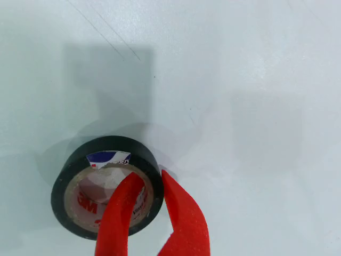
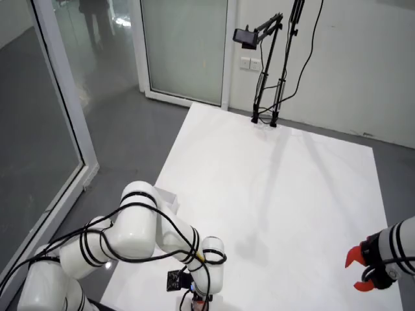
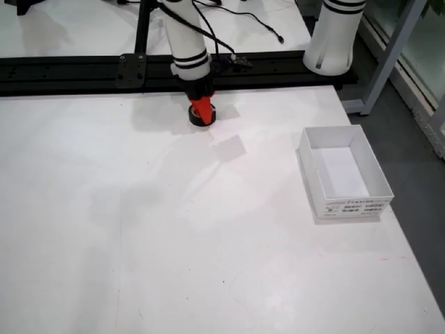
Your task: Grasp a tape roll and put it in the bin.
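Straddling tape roll (image 1: 106, 186) wall, fingers (image 1: 178, 213); bin (image 3: 344, 174) clear only in front view.

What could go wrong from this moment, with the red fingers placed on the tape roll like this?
1. The gripper pinches only one wall of the black tape roll, one finger inside the core and one outside, so the roll may tilt or slip when lifted.
2. The white bin stands far across the table; a weak grip could fail on the way.

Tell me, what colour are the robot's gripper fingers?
Bright red fingers, clearest in the view riding on the gripper.
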Controlling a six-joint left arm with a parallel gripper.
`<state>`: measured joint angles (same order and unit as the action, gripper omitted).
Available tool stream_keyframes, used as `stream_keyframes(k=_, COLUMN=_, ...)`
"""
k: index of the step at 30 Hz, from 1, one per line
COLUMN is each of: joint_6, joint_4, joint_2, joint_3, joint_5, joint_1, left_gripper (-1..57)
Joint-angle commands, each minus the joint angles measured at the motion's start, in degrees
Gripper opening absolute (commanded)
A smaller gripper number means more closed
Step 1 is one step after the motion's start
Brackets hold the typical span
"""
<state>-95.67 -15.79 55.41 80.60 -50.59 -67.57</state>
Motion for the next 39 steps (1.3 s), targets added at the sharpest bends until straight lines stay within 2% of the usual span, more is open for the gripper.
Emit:
stream_keyframes(k=1, joint_6=-0.1, joint_4=0.5, joint_2=-0.7, joint_3=-1.4, joint_5=-2.1, joint_1=-0.1, left_gripper=-0.6)
stream_keyframes(k=11, joint_6=-0.1, joint_4=-1.8, joint_2=-12.3, joint_3=0.7, joint_5=-12.0, joint_1=1.5, left_gripper=-0.6)
stream_keyframes(k=19, joint_6=0.0, joint_4=-2.1, joint_2=-21.4, joint_3=4.9, joint_5=-17.1, joint_1=4.8, left_gripper=-0.6)
stream_keyframes(k=29, joint_6=0.2, joint_4=-1.8, joint_2=-23.0, joint_3=4.9, joint_5=-18.1, joint_1=13.4, left_gripper=-0.6)
stream_keyframes(k=39, joint_6=0.3, joint_4=-4.2, joint_2=-24.2, joint_3=4.9, joint_5=-19.6, joint_1=24.9, left_gripper=-0.6)
